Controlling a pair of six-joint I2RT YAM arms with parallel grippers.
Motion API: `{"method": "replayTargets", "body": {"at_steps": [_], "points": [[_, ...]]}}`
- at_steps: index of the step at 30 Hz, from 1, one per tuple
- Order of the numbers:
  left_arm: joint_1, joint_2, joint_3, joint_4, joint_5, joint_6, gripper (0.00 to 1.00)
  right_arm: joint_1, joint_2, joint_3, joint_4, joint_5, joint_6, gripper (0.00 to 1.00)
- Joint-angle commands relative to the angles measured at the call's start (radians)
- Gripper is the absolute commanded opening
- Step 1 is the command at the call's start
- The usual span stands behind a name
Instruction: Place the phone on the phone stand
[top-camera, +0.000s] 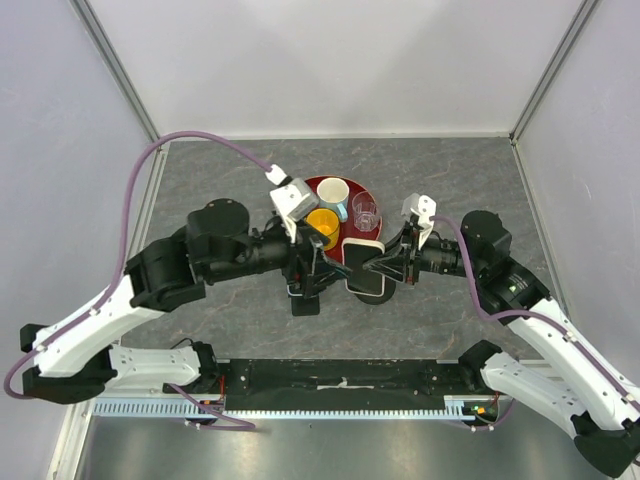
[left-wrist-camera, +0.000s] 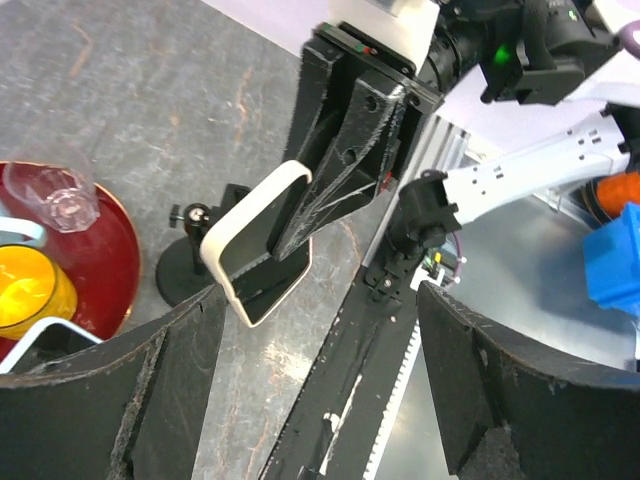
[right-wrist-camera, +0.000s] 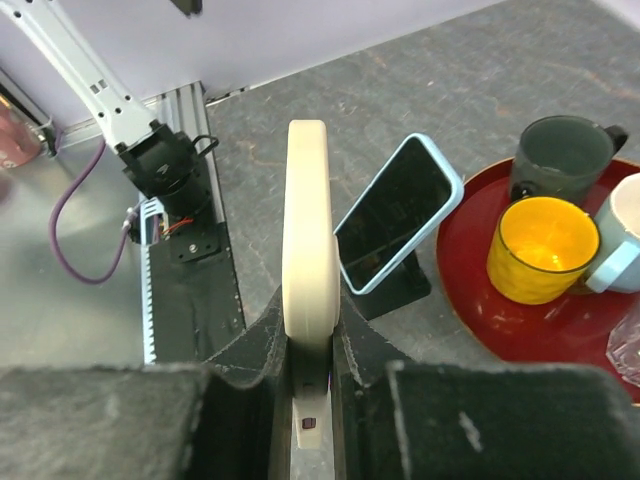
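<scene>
Grey mottled tabletop is seen beneath both arms. A cream-cased, slab-shaped phone is pinched across its flat faces by the closed right gripper, raised near the black round-based phone stand. The left gripper is spread wide, empty. The phone is judged rigid, light, smooth and breakable. It is best clamped at one end, with the other left free for seating.

The phone stands on edge in the right end effector, opposite the left end effector. Just beneath it, the phone stand sits on the counter. Beyond the right end effector leans a second phone, with the tray of cups to its right.
</scene>
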Motion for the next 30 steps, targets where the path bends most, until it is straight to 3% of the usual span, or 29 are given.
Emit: {"method": "replayTargets", "body": {"at_steps": [1,10,16,20,30], "points": [[-0.002,0.036,0.051,-0.005,0.119,0.003,0.83,0.001,-0.008,0.082,0.013,-0.065,0.006,0.0],[-0.002,-0.044,-0.118,0.114,0.054,-0.069,0.82,0.003,-0.104,0.06,-0.016,-0.004,0.106,0.0],[-0.001,-0.205,-0.369,0.321,-0.018,-0.203,0.8,0.003,-0.27,-0.093,0.106,0.277,0.448,0.0],[0.002,-0.253,-0.535,0.49,0.098,-0.27,0.84,0.003,-0.371,-0.207,0.223,0.3,0.627,0.0],[0.014,-0.155,-0.609,0.708,0.281,-0.328,0.86,0.003,-0.379,-0.228,0.343,0.213,0.735,0.0]]}}
